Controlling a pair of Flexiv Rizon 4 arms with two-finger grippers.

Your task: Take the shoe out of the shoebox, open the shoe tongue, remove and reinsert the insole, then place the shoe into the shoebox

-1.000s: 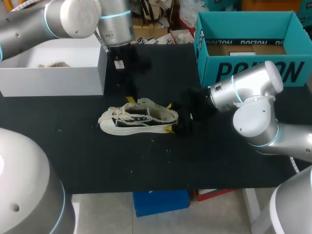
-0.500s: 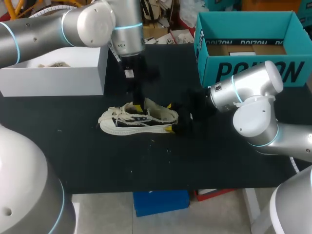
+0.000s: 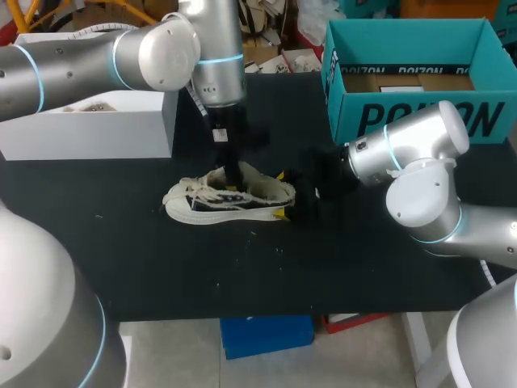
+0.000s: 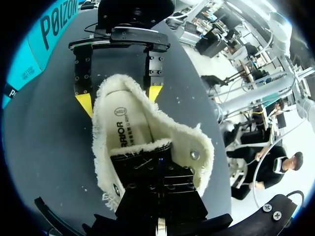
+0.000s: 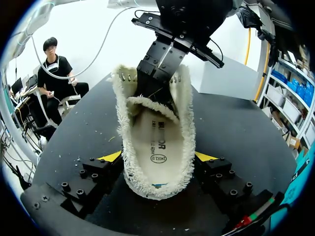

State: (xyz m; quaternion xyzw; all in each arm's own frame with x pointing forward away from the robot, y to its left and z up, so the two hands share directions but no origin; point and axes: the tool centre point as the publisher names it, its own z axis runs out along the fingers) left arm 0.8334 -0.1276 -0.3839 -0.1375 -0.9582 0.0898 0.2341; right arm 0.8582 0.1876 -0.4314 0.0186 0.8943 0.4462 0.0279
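Observation:
A cream canvas shoe point(image 3: 226, 196) with frayed edges and a black tongue stands on its sole mid-table. My right gripper point(image 3: 280, 194) clasps its heel, one yellow fingertip point(image 5: 110, 156) on each side, both pressed against it below the frayed collar. The insole point(image 5: 158, 145) shows inside the shoe. My left gripper point(image 3: 231, 173) comes down at a slant from above, shut, with its tips at the tongue point(image 4: 150, 169) by the shoe's opening. Whether it pinches the tongue is hidden. The teal shoebox point(image 3: 420, 121) stands open at the back right.
A white box point(image 3: 89, 129) sits at the back left, close beside my left arm. Bare black tabletop point(image 3: 242, 267) lies in front of the shoe.
My left arm swung right and its gripper came down from behind the shoe onto the tongue area. The right arm and the shoe stayed put.

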